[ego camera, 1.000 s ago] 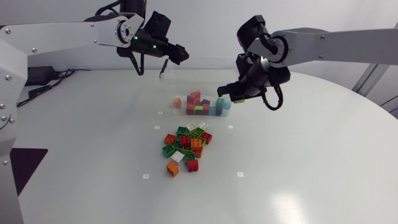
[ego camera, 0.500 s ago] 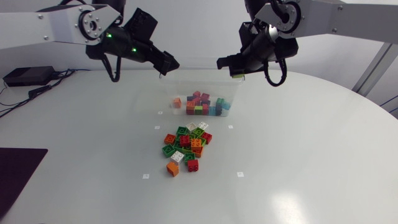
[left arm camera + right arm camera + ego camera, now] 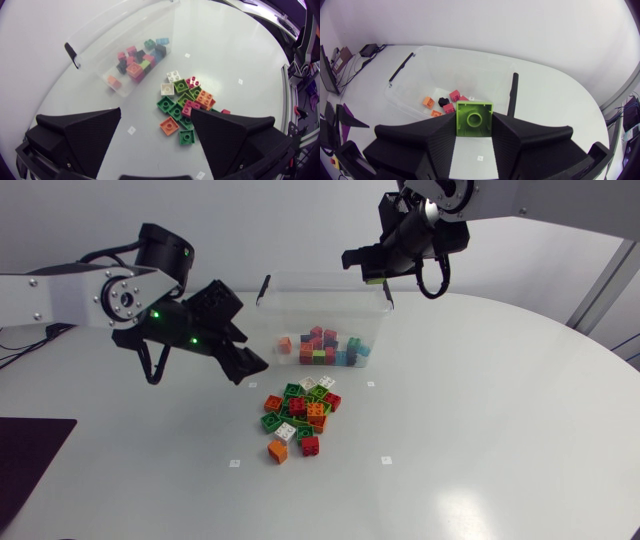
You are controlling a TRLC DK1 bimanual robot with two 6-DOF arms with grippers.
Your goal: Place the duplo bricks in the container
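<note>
A clear plastic container (image 3: 270, 292) stands at the back middle of the table with several duplo bricks (image 3: 325, 347) in it. A loose pile of green, red, orange and white bricks (image 3: 299, 413) lies in front of it. My left gripper (image 3: 247, 366) hangs open and empty just left of the pile; in its wrist view the pile (image 3: 184, 105) and the container (image 3: 90, 37) lie ahead of its gripper (image 3: 155, 131). My right gripper (image 3: 365, 267) is over the container's back right rim, shut on a lime green brick (image 3: 474, 119), with the container (image 3: 420, 65) below.
Small white marker squares (image 3: 386, 460) dot the table around the pile. The container's black latch handles (image 3: 512, 95) stick up at its ends. Bare tabletop stretches to the front and to the right of the pile.
My left arm swung from over the container's back left down to the left of the pile, its fingers opening wider. My right arm rose with the green brick to above the container's rim.
</note>
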